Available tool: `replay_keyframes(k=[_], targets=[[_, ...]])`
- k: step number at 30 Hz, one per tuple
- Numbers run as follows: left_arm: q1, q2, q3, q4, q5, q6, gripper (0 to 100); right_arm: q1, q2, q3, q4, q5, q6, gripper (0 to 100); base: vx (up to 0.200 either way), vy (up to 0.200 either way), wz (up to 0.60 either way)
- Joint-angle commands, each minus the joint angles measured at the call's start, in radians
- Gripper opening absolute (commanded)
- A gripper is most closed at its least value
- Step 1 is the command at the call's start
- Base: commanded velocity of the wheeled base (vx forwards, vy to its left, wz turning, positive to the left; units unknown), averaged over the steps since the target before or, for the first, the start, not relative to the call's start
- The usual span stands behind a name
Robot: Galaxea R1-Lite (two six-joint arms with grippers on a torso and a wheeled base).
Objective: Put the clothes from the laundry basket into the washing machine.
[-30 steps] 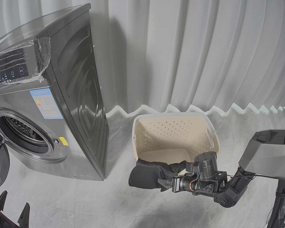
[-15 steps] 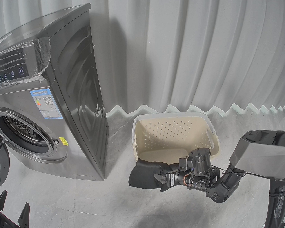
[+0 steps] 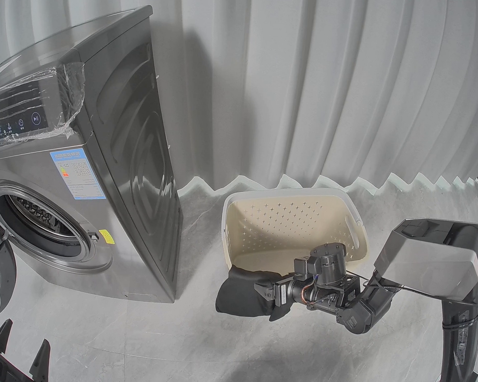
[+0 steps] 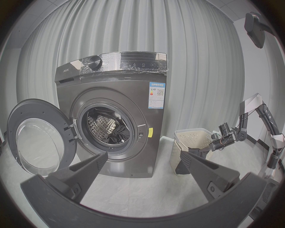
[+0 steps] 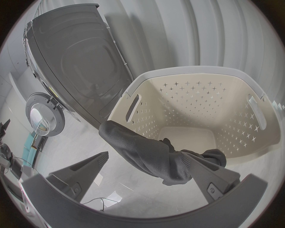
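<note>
At the laundry basket [image 3: 286, 193] rim, pick-up step: right claw [image 3: 265, 298] sits on the black garment [image 3: 239, 299].
Arm low and reaching leftward, claw spread wide, jaws either side of the garment draped over the near rim. Next, I'd say: a firm pinch, lift clear, carry left to the washing machine's [image 3: 120, 159] open drum [image 3: 37, 226]. Left claw [image 3: 24, 338] is held up, spread, empty.

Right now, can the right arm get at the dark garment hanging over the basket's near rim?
Likely yes. The right gripper sits at the dark garment with its fingers open, cloth lying between them in the wrist view. The garment drapes over the laundry basket's rim, partly outside it, with nothing in front.
</note>
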Motion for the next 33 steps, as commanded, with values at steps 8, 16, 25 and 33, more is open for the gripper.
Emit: replay_keyframes(k=[8,16,25,33], targets=[[0.0,-0.016,0.016,0.0,0.0,-0.001,100,-0.004,0.069,-0.035,-0.043,0.006,-0.004,100,0.0,0.0,0.0],[0.0,-0.016,0.016,0.0,0.0,0.001,100,-0.003,0.08,-0.044,-0.051,0.006,-0.004,0,0.0,0.0,0.0],[0.0,-0.016,0.016,0.0,0.0,0.001,100,0.002,0.06,-0.03,-0.052,0.006,-0.003,0,0.0,0.0,0.0],[0.0,-0.016,0.016,0.0,0.0,-0.001,100,0.022,-0.13,0.094,-0.087,0.004,-0.001,0,0.0,0.0,0.0]])
